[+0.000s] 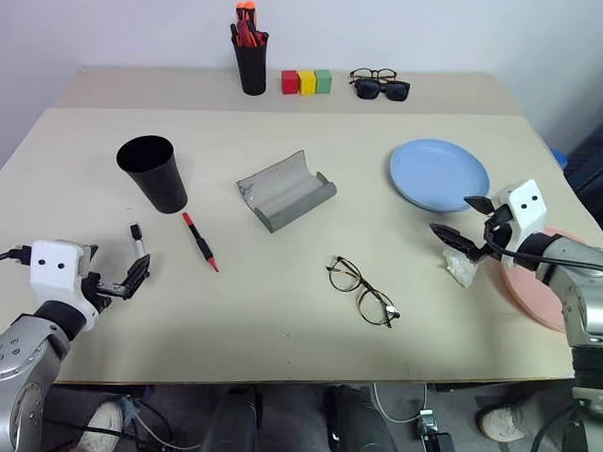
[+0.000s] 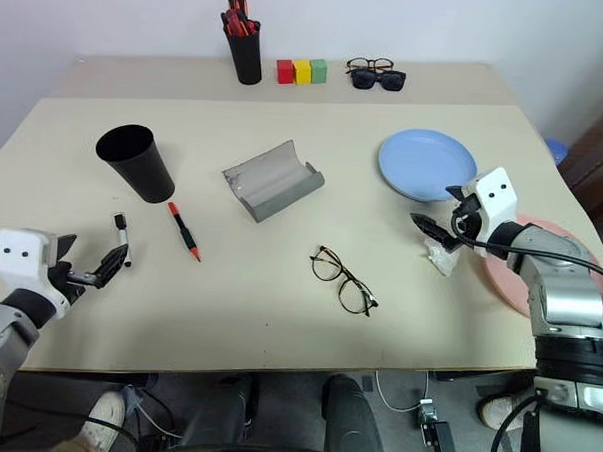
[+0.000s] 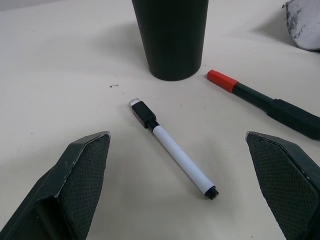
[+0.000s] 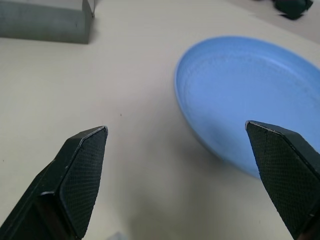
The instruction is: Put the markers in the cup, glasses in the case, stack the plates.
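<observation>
The black cup (image 1: 154,172) stands upright at the left of the table. Just in front of it lie the two markers: the short black-and-white one (image 1: 137,240) and the black one with red ends (image 1: 199,241). My left gripper (image 1: 121,278) is open, low over the table, a little short of the white marker (image 3: 172,152). The grey case (image 1: 285,190) lies open in the middle, the wire-frame glasses (image 1: 363,290) nearer me. My right gripper (image 1: 462,220) is open beside the blue plate (image 1: 439,174). The pink plate (image 1: 527,294) lies partly under my right arm.
A crumpled white scrap (image 1: 460,265) lies below my right gripper. On the back table stand a black pen holder (image 1: 252,62) with red and orange pens, three coloured blocks (image 1: 306,81), dark sunglasses (image 1: 381,88) and another clear-lensed pair (image 1: 373,75).
</observation>
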